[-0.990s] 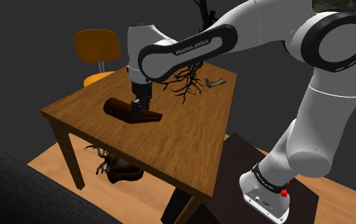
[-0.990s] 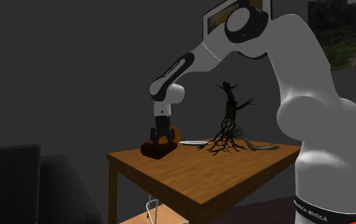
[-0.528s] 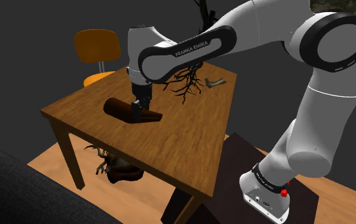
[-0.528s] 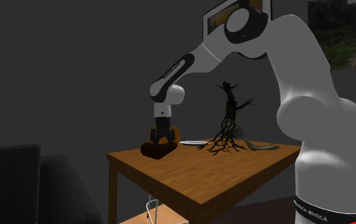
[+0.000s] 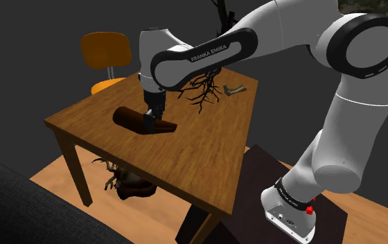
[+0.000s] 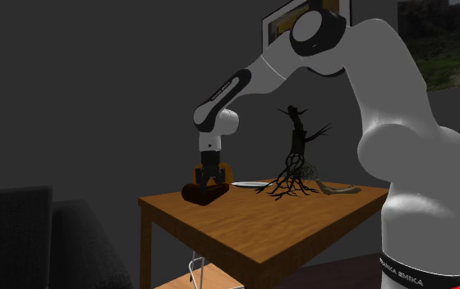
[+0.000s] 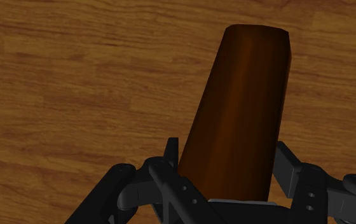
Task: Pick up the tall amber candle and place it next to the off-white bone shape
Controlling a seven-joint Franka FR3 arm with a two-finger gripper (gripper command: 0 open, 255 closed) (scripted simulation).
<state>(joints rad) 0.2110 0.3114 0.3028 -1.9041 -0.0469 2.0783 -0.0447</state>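
The candle [image 5: 144, 119], dark amber-brown, lies on its side on the table [image 5: 206, 156], toward the shoulder view's left and well apart from the off-white bone shape [image 5: 233, 89], which sits at the far right corner. The jaws come straight down over it and, in the wrist view, one finger presses each flank of the candle [image 7: 243, 108], so they look closed on it while its underside rests on the wood. The job now is the lift, and it should be done straight up, slowly, before any sideways travel. The grip seems to sit near the middle, but either end may still sag or swing once it leaves the table; a firm squeeze and a level wrist would guard against that. A smooth round body can also roll between flat pads, so sudden turns are best avoided. Between the candle and the bone stands a dark branching root ornament [image 5: 201, 91], its spreading twigs close to the direct path. The carry should therefore rise well clear of it or pass along the near side of the table, then descend beside the bone without touching it.
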